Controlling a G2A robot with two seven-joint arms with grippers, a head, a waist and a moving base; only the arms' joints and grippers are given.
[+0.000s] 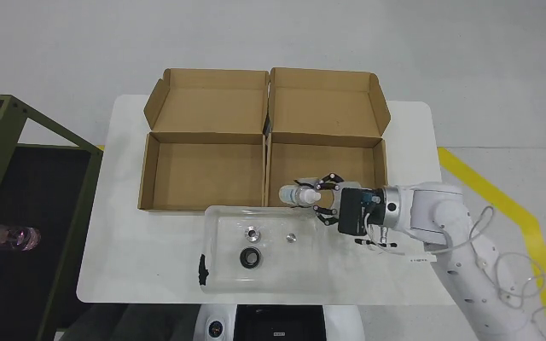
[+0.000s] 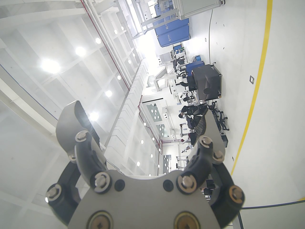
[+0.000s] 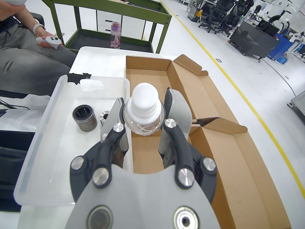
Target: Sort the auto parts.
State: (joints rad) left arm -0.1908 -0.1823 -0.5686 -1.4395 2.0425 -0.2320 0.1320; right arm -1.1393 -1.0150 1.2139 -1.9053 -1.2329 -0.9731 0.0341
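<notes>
My right gripper (image 1: pixel 322 198) (image 3: pixel 144 107) is shut on a small clear bottle with a white cap (image 1: pixel 300 195) (image 3: pixel 144 110). It holds the bottle lying level above the near edge of the right cardboard box (image 1: pixel 324 175) (image 3: pixel 214 158), beside the clear plastic bin (image 1: pixel 223 281) (image 3: pixel 47 129). In the bin rest a dark cylindrical bearing (image 1: pixel 251 257) (image 3: pixel 84 117) and two small metal parts (image 1: pixel 253 232) (image 1: pixel 291 238). My left gripper (image 2: pixel 140 117) is open with nothing between its fingers, pointing out across the room, tilted slightly up.
A second, empty cardboard box (image 1: pixel 203 173) stands to the left of the first, both with lids folded back. A green cart (image 3: pixel 104 8) with a pink bottle (image 3: pixel 115 34) stands beyond the table's left edge. A torn black patch (image 1: pixel 203 270) marks the bin's rim.
</notes>
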